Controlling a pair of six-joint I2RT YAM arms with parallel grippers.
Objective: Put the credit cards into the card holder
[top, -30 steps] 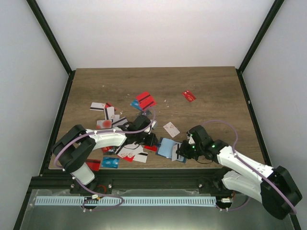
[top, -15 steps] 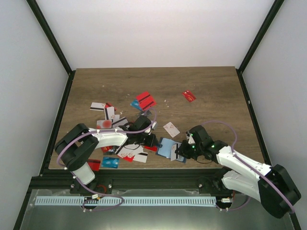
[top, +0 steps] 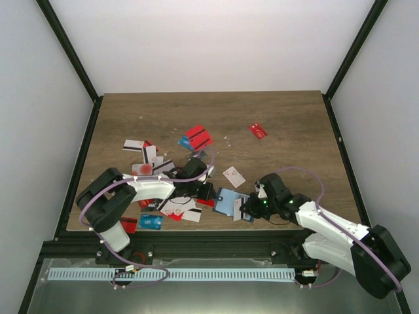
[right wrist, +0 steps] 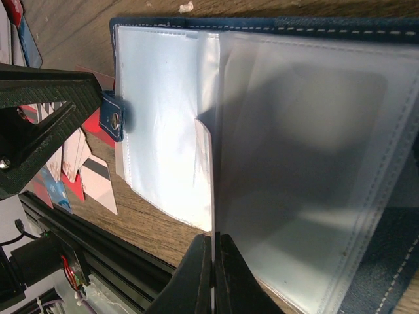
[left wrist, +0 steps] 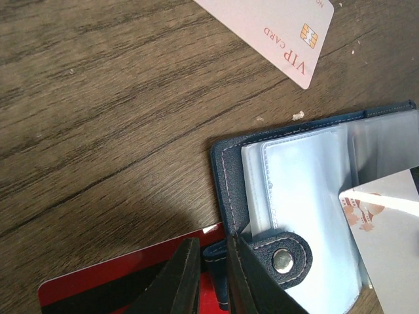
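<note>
So the card holder [top: 228, 201] is lying open on the wooden table [top: 281, 118], pale blue sleeves facing up, right between both grippers. The left gripper [left wrist: 213, 255] is partly open at its navy edge just beside the tab clasp [left wrist: 283, 259]. The right gripper [right wrist: 214, 243] is squeezing shut on a white card [right wrist: 308, 163] at the holder's other side. The other credit cards [top: 198, 137] are sitting loose, mostly left of and behind the holder. A white VIP card [left wrist: 275, 29] is lying near its corner, and a red card [left wrist: 98, 284] is lying just beside its tab edge.
</note>
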